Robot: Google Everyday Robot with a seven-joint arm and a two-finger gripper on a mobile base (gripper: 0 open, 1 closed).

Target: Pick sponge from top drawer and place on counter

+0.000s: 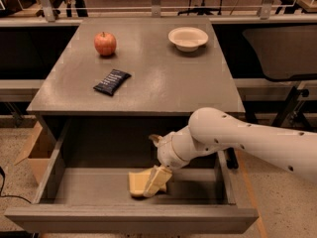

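**Gripper [157,181] at the sponge [137,183]**

The gripper is down in the open top drawer [129,219], touching the yellow sponge near the middle. I cannot tell if it holds it. An apple [105,43] sits on the counter [163,78].
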